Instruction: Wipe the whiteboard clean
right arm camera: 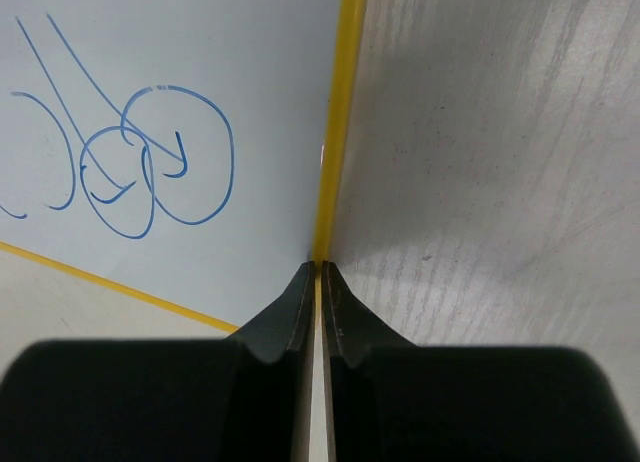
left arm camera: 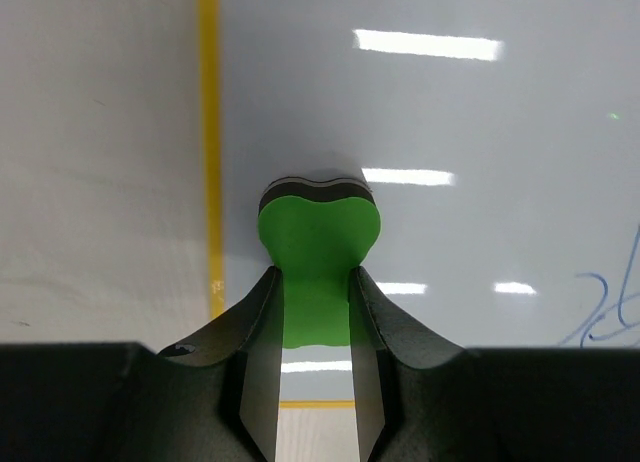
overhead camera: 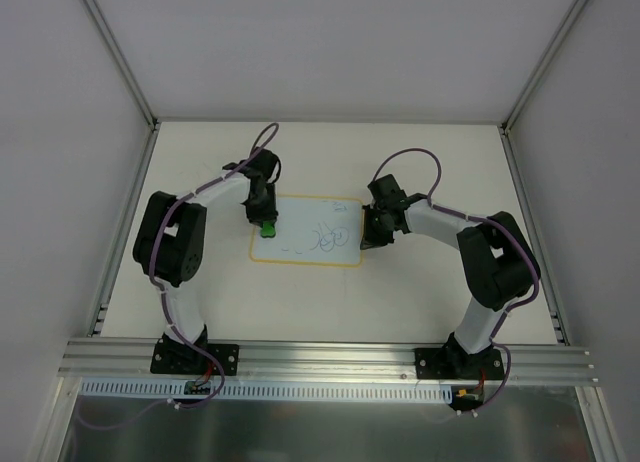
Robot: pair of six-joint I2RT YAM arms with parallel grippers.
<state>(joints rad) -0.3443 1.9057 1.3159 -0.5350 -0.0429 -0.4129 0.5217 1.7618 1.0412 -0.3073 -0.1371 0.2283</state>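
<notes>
At the centre of the table the whiteboard lies flat, blue scribbles on its right half, the left part plain. The right gripper has its jaws shut together on nothing, tips set down on the yellow rim at the board's right edge, probably to pin the board so wiping cannot slide it. The left gripper stands partly open, clamped on the green eraser — dark felt face down on the board near its left rim, well short of the ink.
</notes>
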